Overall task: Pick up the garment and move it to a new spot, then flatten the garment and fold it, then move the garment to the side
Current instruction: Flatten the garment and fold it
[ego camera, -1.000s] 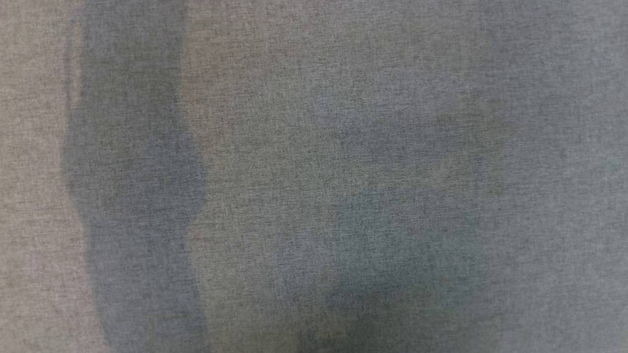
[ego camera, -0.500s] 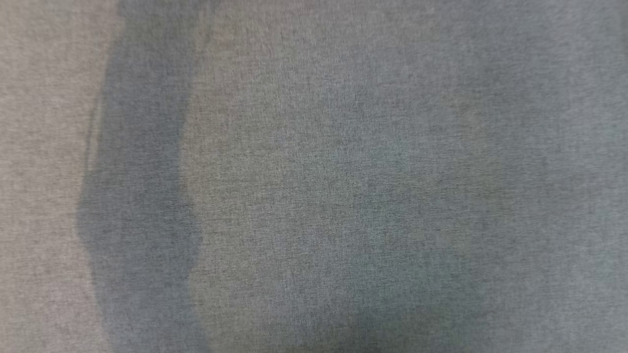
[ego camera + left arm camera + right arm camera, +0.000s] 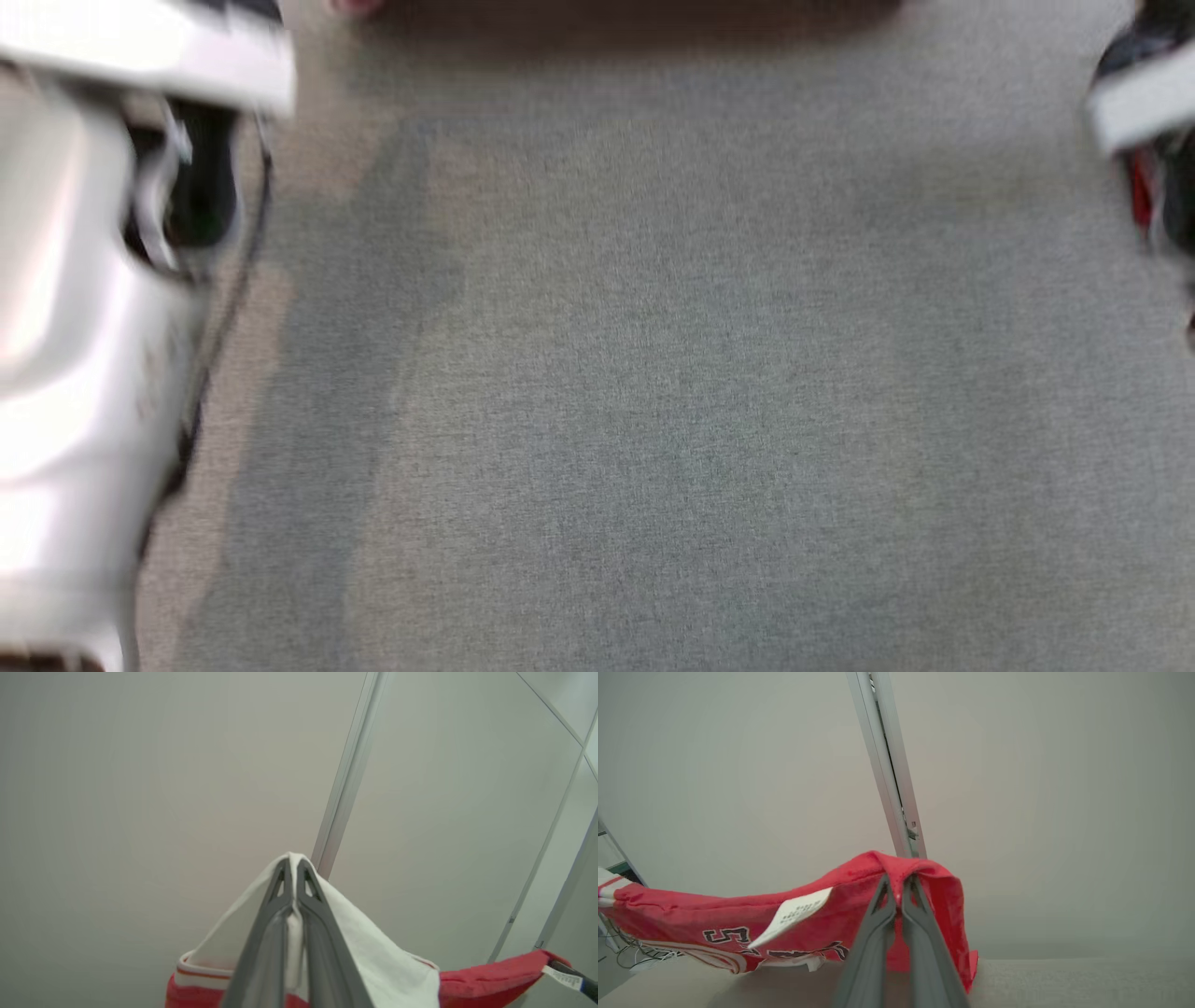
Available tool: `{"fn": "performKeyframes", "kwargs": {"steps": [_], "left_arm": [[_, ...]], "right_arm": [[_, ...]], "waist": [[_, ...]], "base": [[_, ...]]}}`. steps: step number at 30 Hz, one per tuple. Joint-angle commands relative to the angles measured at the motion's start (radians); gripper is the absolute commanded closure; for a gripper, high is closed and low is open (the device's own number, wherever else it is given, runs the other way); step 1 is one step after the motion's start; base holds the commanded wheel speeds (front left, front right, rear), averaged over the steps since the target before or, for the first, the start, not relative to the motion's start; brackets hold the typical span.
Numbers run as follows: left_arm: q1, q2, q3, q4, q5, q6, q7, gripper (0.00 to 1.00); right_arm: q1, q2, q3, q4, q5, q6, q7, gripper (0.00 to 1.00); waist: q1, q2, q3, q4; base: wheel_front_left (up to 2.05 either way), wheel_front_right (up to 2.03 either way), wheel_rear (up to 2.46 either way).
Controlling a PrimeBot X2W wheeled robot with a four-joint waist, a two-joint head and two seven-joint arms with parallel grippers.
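Observation:
The garment is a red and white jersey with dark numbers. My left gripper (image 3: 293,863) is shut on a white fold of the garment (image 3: 373,961), and the red part stretches off to the right. My right gripper (image 3: 899,879) is shut on a red edge of the garment (image 3: 691,914), with a white label (image 3: 794,914) hanging beside the fingers. The cloth hangs stretched between the two grippers, above the grey surface (image 3: 1064,980). In the blurred head view my pale left forearm (image 3: 75,327) is at the left and my right arm (image 3: 1144,103) is at the upper right.
A grey fabric-covered surface (image 3: 653,373) lies below, with soft shadows on it. A pale wall with a metal strip (image 3: 889,765) stands behind. Cables (image 3: 640,954) lie at the far left of the right wrist view.
The head camera has moved and the picture is now blurred. Both arms now show at its left and right edges, where before there was just grey surface.

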Motion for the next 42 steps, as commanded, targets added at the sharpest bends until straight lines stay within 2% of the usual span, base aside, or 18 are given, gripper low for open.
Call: {"fn": "performKeyframes", "kwargs": {"steps": [1, 11, 15, 18, 23, 29, 42], "left_arm": [[0.061, 0.008, 0.007, -0.043, 0.000, 0.016, -0.004, 1.00], [0.593, 0.027, -0.008, -0.413, -0.041, 0.152, 0.000, 1.00], [0.749, 0.002, 0.005, -0.461, -0.064, 0.174, -0.004, 1.00], [0.857, -0.019, 0.024, -0.470, -0.076, 0.182, -0.004, 1.00], [1.009, -0.062, 0.048, -0.471, -0.079, 0.170, -0.005, 1.00], [1.122, -0.091, 0.047, -0.465, -0.090, 0.163, -0.005, 1.00], [1.246, -0.073, 0.034, -0.453, -0.111, 0.167, 0.022, 1.00]], "right_arm": [[0.059, -0.002, -0.010, -0.018, -0.009, 0.000, -0.004, 1.00], [0.492, 0.003, -0.079, -0.184, -0.035, 0.000, -0.005, 1.00], [0.618, 0.009, -0.103, -0.201, -0.051, 0.000, -0.005, 1.00], [0.711, 0.025, -0.121, -0.202, -0.062, 0.000, -0.004, 1.00], [0.841, 0.040, -0.156, -0.192, -0.102, 0.000, 0.009, 1.00], [0.945, 0.061, -0.201, -0.197, -0.143, 0.000, 0.034, 1.00], [1.182, 0.117, -0.365, -0.278, -0.299, 0.000, 0.166, 1.00]], "waist": [[0.0000, 0.0000, -0.039, 0.007], [0.0000, 0.0000, -0.118, 0.026], [0.0000, 0.0000, -0.154, 0.033], [0.0000, 0.0000, -0.185, 0.036], [0.0000, 0.0000, -0.239, 0.048], [0.0000, 0.0000, -0.282, 0.058], [0.0000, 0.0000, -0.325, 0.080]], "base": [[0.00, 0.00, 0.00], [0.00, 0.00, 0.00], [0.00, 0.00, 0.00], [0.00, 0.00, 0.00], [0.00, 0.00, 0.00], [0.00, 0.00, 0.00], [0.00, 0.00, 0.00]]}}
